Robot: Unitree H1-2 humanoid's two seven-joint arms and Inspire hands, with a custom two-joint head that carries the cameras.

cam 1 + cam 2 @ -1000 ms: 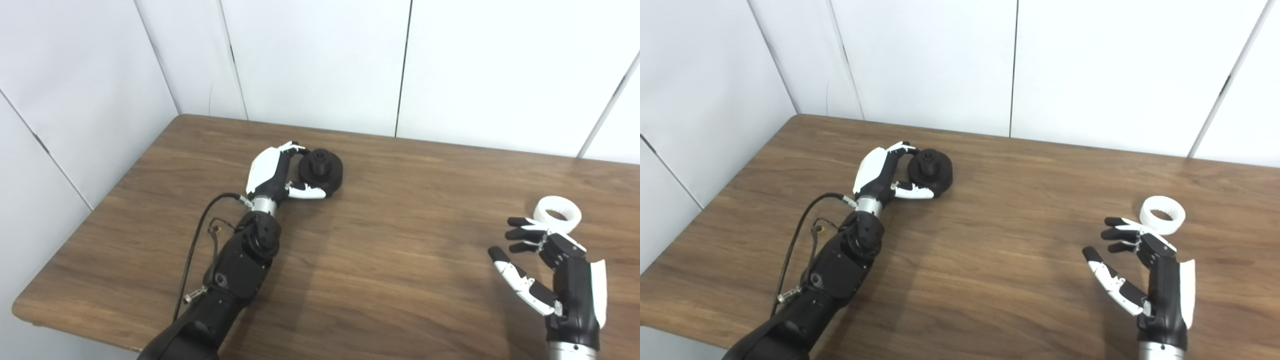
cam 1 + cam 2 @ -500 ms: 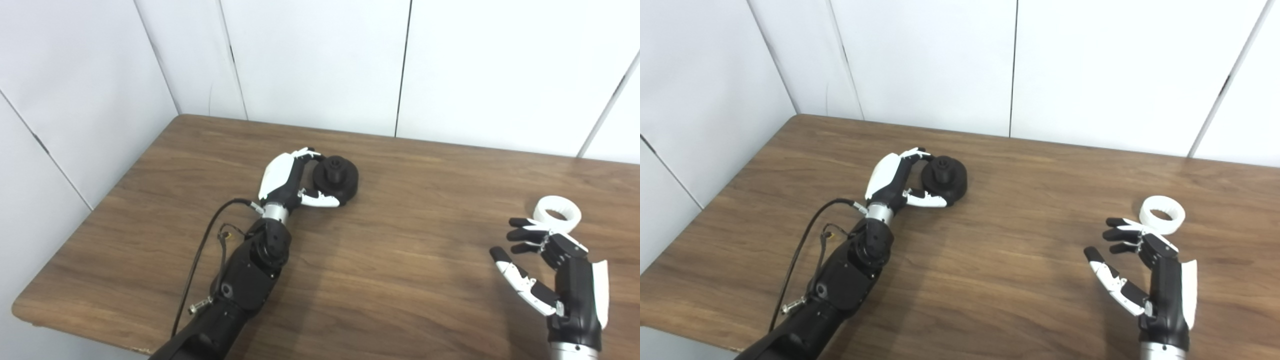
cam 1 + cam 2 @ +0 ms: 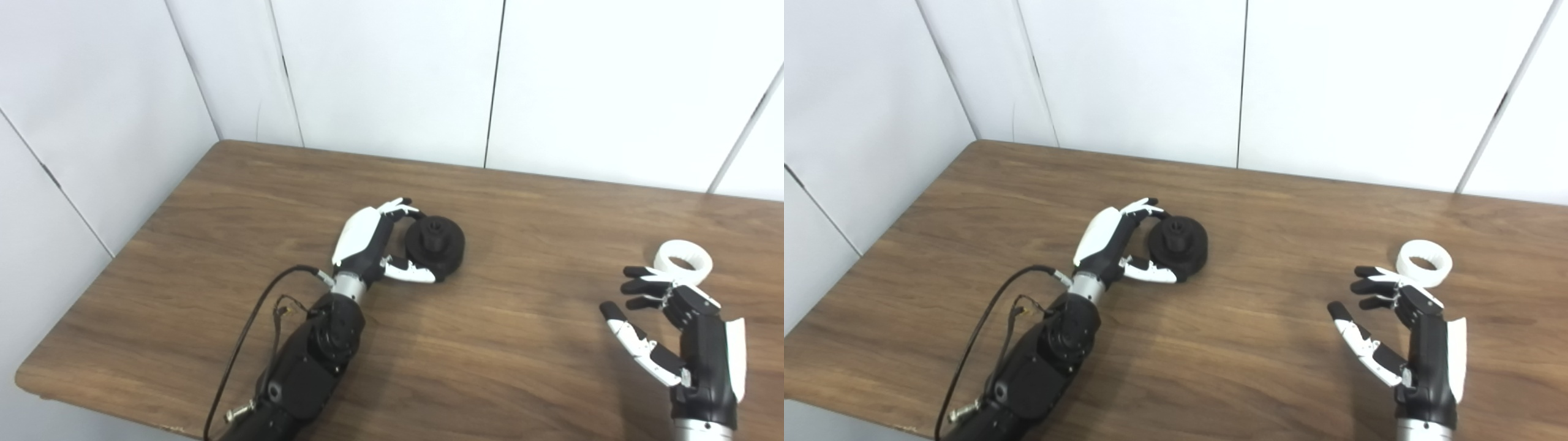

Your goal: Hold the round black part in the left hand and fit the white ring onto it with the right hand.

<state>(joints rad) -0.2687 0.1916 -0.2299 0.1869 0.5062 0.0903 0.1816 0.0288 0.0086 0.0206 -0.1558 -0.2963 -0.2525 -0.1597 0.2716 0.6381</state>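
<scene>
Left hand [image 3: 373,248] is wrapped round the black part [image 3: 436,247]: fingers curl over its far-left rim, thumb lies against its near edge. The part looks to be held, either just off the worktop [image 3: 490,343] or resting on it; cannot tell which. Its central hub faces up and slightly toward the camera, so its axis is near upright.

Right hand [image 3: 674,331] holds nothing, fingers spread and half curled, palm facing left. The white ring [image 3: 682,262] lies flat on the worktop just beyond and a little to the right of the fingertips [image 3: 631,271], hole upward. Fingertips are near it, apparently not touching.

Key relation: the ring sits beyond the right hand, toward the back wall, and well apart from the black part, which is off to the left around mid-worktop. Right hand is far the nearer to the ring.

Judgement: next step is the left hand moving the black part nearer and to the right, while the right hand stays still. Open worktop lies between ring and black part, nothing in the way. The right edge of the worktop is out of frame, so the margin there is unknown.
</scene>
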